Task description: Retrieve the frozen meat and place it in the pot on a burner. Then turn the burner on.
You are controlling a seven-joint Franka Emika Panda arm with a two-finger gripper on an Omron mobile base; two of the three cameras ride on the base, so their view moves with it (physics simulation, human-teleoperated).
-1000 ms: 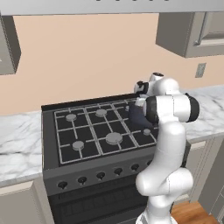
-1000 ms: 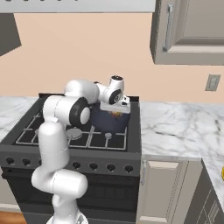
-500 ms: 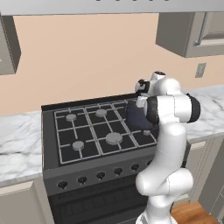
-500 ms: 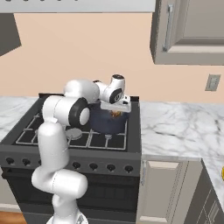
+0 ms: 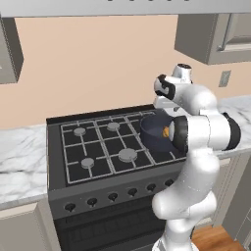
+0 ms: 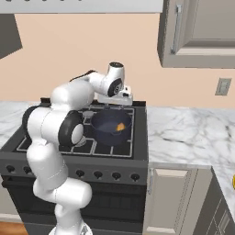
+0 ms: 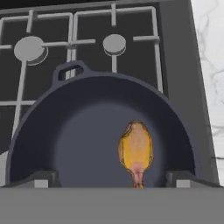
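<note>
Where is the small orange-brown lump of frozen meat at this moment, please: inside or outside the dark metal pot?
Inside: the frozen meat lies on the floor of the pot, clear of the open gripper.

Left base view: looked forward and down from behind-left at the stove.
Right base view: same stove, from behind-right.
Hand view: looked closely down into the pot.

Even, bright, shadowless rendered light throughout; edges look slightly soft and pixelated, with no glare, blur or distortion.
</note>
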